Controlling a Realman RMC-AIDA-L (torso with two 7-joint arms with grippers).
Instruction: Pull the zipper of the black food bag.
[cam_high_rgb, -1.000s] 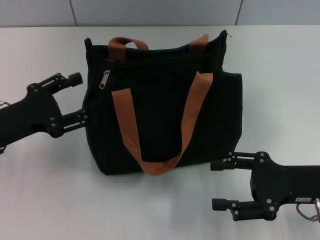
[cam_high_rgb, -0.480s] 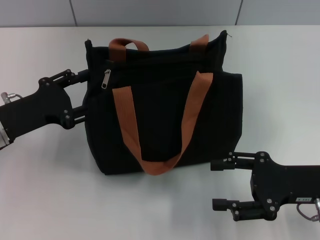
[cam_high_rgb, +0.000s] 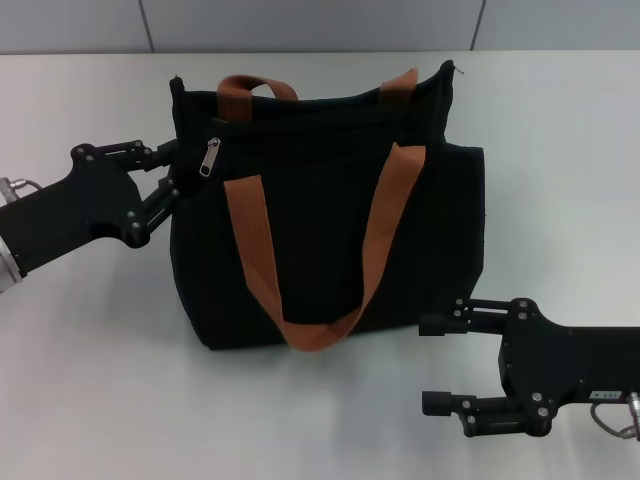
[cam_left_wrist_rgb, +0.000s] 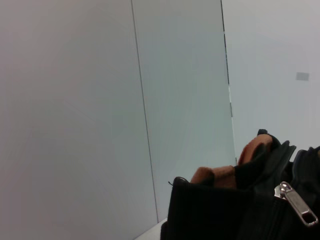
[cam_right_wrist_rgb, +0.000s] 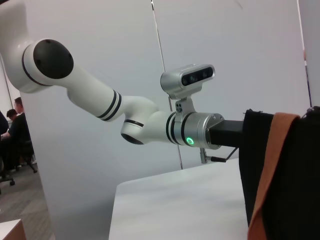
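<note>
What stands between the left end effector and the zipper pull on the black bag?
Nothing visible. The left end effector, closing, sits at the black food bag's upper corner, beside the zipper, with only bag fabric between them.

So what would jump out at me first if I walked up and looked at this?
The big black food bag with its rust-orange strap handles, standing mid-table. Next, the left gripper reaching in at the bag's upper corner, jaws closing, close beside the small silver zipper pull. The right gripper sits low on the table by the bag's opposite lower corner, jaws open.
</note>
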